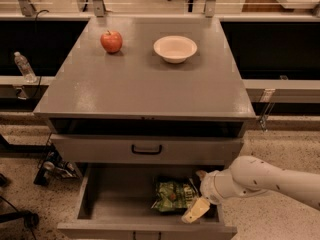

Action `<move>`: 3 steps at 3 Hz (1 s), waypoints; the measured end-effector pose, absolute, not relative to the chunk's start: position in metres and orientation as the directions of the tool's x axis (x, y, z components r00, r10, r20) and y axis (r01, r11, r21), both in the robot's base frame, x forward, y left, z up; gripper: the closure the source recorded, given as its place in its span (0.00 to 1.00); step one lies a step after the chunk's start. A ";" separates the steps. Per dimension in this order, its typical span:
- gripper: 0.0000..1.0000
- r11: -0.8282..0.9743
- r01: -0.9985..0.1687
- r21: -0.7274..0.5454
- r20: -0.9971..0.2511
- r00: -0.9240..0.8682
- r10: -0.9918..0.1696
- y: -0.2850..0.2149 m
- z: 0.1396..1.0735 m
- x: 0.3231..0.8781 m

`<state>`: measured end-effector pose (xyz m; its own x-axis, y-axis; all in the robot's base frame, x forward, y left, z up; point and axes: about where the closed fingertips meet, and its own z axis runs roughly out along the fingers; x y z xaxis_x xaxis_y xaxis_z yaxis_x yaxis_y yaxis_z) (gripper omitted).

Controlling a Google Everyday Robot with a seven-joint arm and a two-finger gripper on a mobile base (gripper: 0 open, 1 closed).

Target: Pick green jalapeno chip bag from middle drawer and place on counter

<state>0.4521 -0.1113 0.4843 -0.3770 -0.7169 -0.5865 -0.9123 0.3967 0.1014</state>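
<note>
Nothing here can be read as words or numbers. The small glossy green foil chip bag (172,195), lying on the floor of the wide grey metal drawer (117,201), carries pale lettering and a small orange-red mark, both too small to make out. The end effector (198,193) sits just at the bag's right edge, inside that drawer.
</note>
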 end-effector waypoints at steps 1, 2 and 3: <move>0.00 0.392 -0.917 0.067 -0.596 -0.352 -0.721 -0.106 0.469 0.466; 0.00 0.392 -0.919 0.049 -0.607 -0.339 -0.719 -0.103 0.460 0.472; 0.00 0.406 -0.913 0.045 -0.607 -0.348 -0.714 -0.102 0.446 0.478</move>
<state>0.4783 -0.1017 0.4464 -0.3476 -0.7144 -0.6072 -0.9127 0.4061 0.0448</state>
